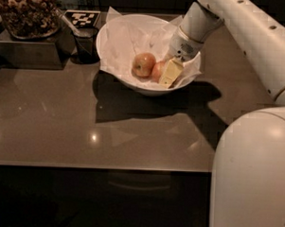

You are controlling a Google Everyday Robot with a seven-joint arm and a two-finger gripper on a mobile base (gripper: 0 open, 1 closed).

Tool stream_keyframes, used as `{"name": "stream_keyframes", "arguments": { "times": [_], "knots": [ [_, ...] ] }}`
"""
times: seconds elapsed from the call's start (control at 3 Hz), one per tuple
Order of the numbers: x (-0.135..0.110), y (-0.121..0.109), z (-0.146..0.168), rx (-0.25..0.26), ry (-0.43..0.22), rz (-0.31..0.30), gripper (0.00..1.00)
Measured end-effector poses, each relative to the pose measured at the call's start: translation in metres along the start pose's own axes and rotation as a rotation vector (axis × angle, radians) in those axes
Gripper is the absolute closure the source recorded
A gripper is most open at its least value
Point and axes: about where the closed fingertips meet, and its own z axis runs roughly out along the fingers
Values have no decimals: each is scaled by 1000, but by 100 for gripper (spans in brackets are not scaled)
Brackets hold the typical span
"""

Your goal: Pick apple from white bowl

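Observation:
The white bowl [118, 36], wide and lined with crinkled white paper, stands at the back middle of the brown table. Two apples lie in it. The apple [157, 71], orange-red, lies right of centre and is partly hidden behind my gripper [167, 74], which reaches down into the bowl from the upper right and rests against the apple's right side. Another apple [143, 64] with a paler patch lies just to its left, touching or nearly touching it.
A small dark cup [85, 46] stands just left of the bowl. A dark tray with a bowl of brown snacks [26, 11] sits at the back left. A checkered marker card [82, 18] lies behind the cup. My white arm and base [253, 177] fill the right side.

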Motion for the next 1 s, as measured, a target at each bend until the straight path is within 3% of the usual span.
{"name": "stream_keyframes", "arguments": {
  "times": [0.67,1.0],
  "knots": [
    [7,1,5,5,18,-1,81],
    [1,16,-12,-25,-39,-13,100]
  ]
}}
